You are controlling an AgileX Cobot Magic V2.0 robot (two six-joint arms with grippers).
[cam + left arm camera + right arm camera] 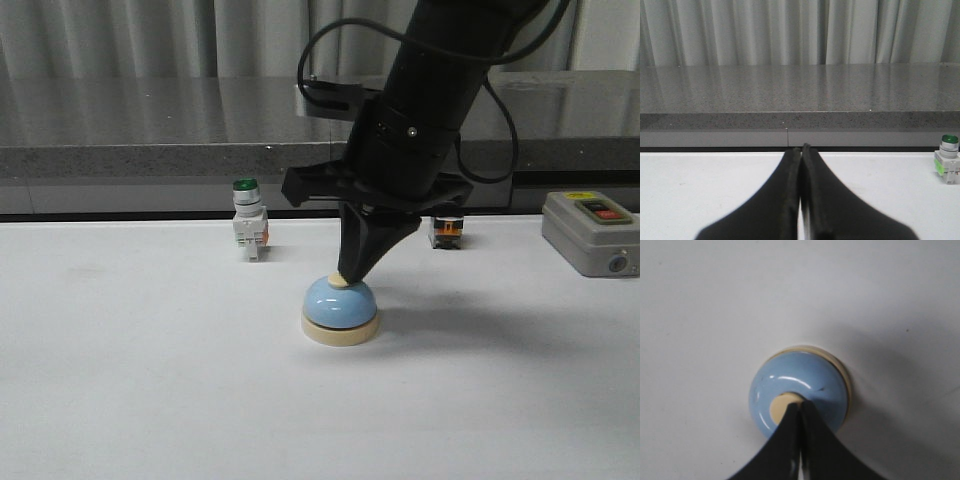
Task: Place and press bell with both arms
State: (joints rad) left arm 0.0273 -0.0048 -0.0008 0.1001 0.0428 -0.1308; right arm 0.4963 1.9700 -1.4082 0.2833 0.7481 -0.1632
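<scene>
**Blue bell sits straight under the right gripper's tip**

Blue and glossy, the bell (340, 310) stands upright on the white tabletop (150, 400), near the middle of the front view, its dome resting on a cream round base with a cream knob on top. It has no long axis to speak of; the only line that matters is the vertical one through the knob. The right gripper (347, 272) comes down along that line from above, its two black fingers pressed together into a single point, and that point meets the knob, a little to one side of its centre as the right wrist view shows it (799, 407). By my reading the press is in hand or about to be; whether the knob is actually pushed down cannot be told.

The left gripper (801, 152) is also closed, holding nothing, and hovers high over bare tabletop with the bell out of its view. So the right arm is clearly the nearer one.

Behind the bell stand a green-capped switch (248, 222) and a small black and orange part (445, 232); a grey box (592, 232) lies well apart to the right.
</scene>
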